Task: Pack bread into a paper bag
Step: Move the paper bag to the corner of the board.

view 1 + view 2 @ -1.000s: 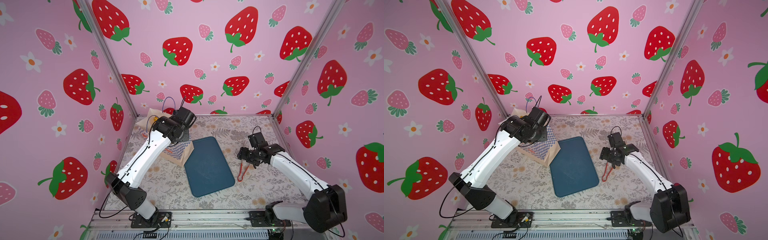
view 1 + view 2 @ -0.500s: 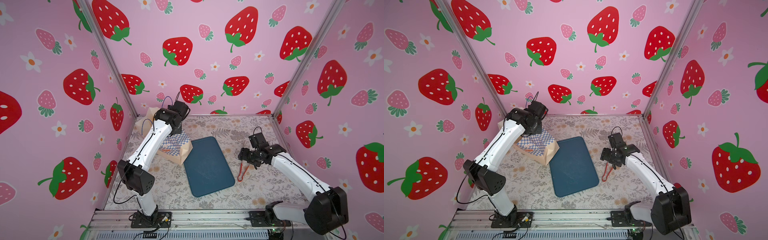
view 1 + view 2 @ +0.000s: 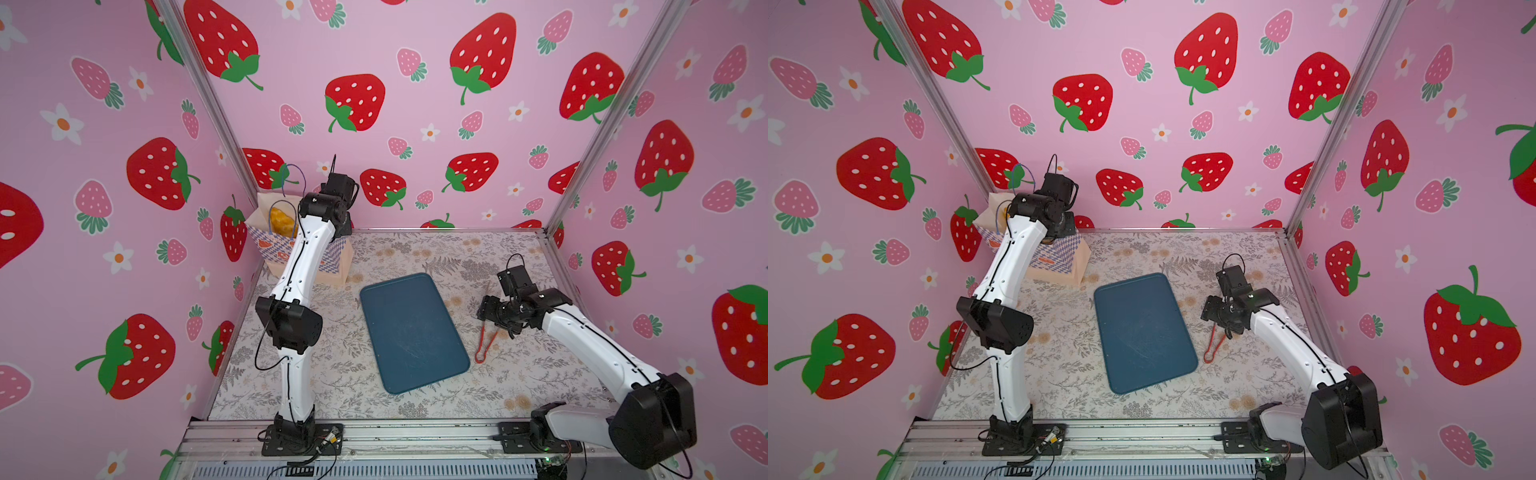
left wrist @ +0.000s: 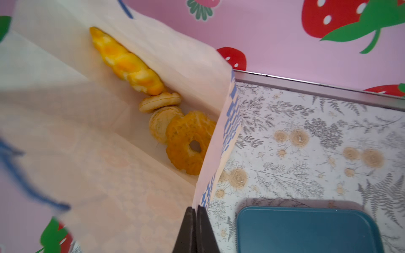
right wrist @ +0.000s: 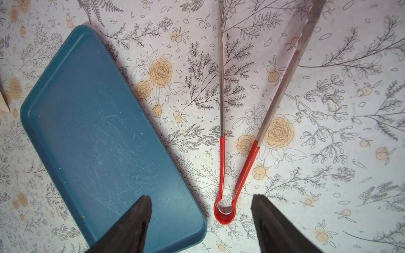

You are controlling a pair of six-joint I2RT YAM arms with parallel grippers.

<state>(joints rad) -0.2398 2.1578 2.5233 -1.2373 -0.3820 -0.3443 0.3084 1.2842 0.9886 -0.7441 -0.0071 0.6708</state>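
Print on the paper bag is too small to read.

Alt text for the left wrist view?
The left gripper, shut, pinches the rim of the open paper bag; four bread pieces lie inside, including a yellow croissant and a golden ring. A dark blue tray sits on the floral table.

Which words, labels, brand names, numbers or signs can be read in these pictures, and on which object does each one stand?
No text can be read in any view.
paper bag: there are orange prints on the blue-white checkered band, too small and blurred to tell whether they hold letters.
blue tray: only scratches, no lettering.
red tongs: no mark or brand visible.
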